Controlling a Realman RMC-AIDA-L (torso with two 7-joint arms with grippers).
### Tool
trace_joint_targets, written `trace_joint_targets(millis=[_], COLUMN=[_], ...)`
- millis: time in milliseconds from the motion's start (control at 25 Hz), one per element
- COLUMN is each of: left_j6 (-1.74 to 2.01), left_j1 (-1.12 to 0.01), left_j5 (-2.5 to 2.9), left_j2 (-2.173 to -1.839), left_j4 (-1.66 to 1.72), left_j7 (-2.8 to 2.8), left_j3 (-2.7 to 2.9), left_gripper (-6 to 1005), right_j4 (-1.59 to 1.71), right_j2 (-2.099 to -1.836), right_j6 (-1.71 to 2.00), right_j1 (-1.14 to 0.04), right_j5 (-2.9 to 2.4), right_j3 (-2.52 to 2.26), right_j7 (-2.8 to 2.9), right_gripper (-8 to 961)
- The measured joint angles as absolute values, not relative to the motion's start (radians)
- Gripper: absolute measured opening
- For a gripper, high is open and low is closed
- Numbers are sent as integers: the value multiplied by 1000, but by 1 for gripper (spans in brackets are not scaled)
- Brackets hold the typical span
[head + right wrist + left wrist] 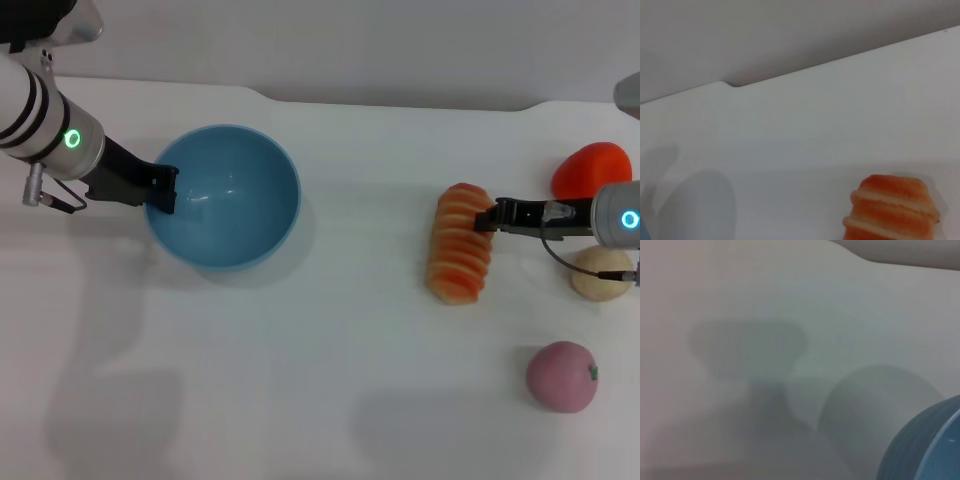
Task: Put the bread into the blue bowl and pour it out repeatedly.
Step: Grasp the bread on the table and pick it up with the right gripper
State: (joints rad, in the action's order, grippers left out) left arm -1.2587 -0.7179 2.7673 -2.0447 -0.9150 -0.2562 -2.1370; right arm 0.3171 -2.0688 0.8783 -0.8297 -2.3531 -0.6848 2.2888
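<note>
Head view: left gripper pinches the blue bowl rim. Right gripper touches the bread, well right of the bowl (grasp unclear, cannot tell); shallow contact may slip.

Left wrist: one bowl, edge only.

Right wrist: one bread on table.

Both grippers low (seemingly closed).
</note>
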Motion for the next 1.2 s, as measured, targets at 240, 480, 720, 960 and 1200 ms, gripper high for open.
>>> trace_joint_targets(millis=[240, 480, 720, 960, 1200], left_j6=[-1258, -1258, -1261, -1260, -1257], left_j1=[-719, -716, -715, -718, -719], left_j5=[2767, 2767, 2767, 2767, 2767], left_j2=[-2045, -2044, -2046, -2046, -2045], left_j4=[-914, -914, -913, -911, -911], left_j7=[-263, -265, -279, -280, -281], left_j3=[-2138, -2135, -2141, -2141, -2138], left_gripper=[-1, -1, -1, -1, 0], right_j4=[334, 376, 428, 426, 403], right_j2=[-2067, -2066, -2059, -2065, -2067], right_j6=[914, 1007, 1062, 1053, 1017], right_j1=[-817, -801, -769, -770, -801], right_j5=[-2355, -2363, -2386, -2394, -2405], right_j3=[-688, -689, -693, -693, -741], right_j7=[2290, 2302, 2358, 2358, 2382], right_gripper=[19, 0, 48, 257, 422])
